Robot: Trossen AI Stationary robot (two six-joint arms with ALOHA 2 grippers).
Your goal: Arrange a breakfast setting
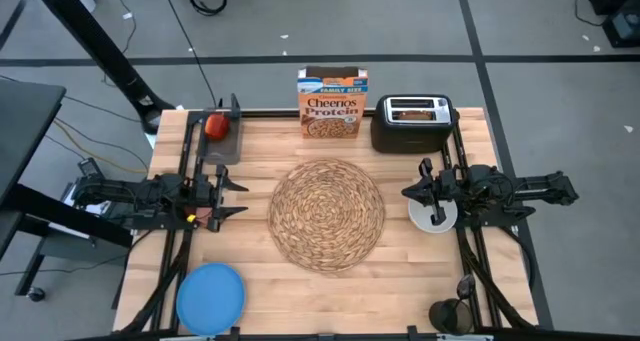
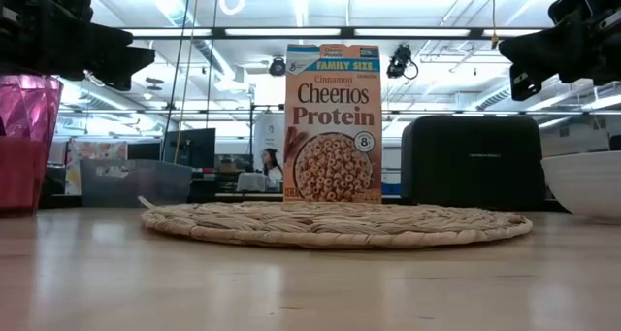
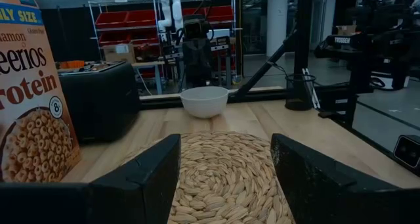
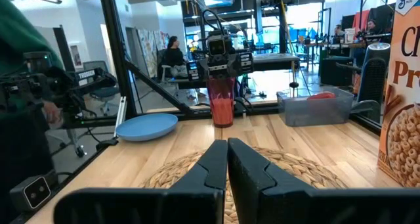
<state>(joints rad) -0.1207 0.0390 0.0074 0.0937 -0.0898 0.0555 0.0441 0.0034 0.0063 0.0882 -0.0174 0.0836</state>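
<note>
My left tool [image 1: 232, 198] is partly open and holds nothing. It hangs over the desk [image 1: 400, 271] just left of the straw mat [image 1: 327, 213]. The pink cup [image 4: 222, 102] stands under that arm. My right tool [image 1: 411, 192] is pressed together and empty, just right of the mat, over the white bowl [image 1: 432, 214]. The mat lies in the middle with nothing on it. The blue plate [image 1: 210, 298] sits at the near left corner. The red apple [image 1: 215, 126] rests in a gray bin [image 1: 221, 141] at the far left
</note>
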